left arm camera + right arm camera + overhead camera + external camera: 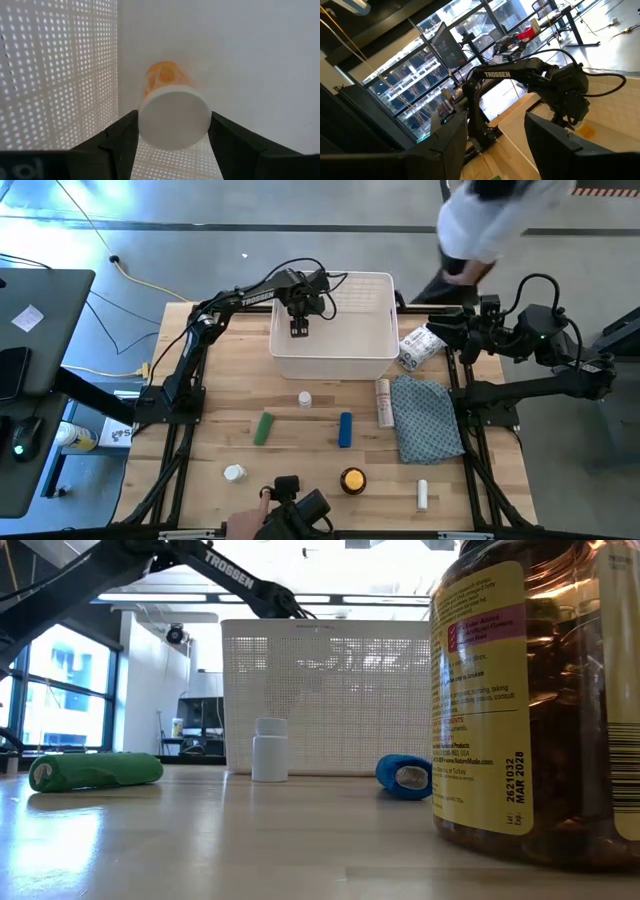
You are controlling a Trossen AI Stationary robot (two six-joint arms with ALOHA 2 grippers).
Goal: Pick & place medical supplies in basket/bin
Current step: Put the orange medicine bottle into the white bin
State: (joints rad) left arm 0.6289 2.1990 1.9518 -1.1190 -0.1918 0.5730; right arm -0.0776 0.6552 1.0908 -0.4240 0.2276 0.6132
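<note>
drop-off step: left hand [300, 326] sits inside the white bin [375, 358], clamped on an orange bottle with a white cap [172, 117]. next it just needs to let go. right hand [495, 145] idles, empty, parted.

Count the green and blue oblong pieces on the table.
2. The green piece lies before the basket; the blue piece beside it, apart. More may hide inside.

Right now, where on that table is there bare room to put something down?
Bare wood lies left of the green roll, between it and the table's left edge. It is crowded on the right, around the cloth, white tube and packet. The bin mostly shows bare floor beside the left claw.
</note>
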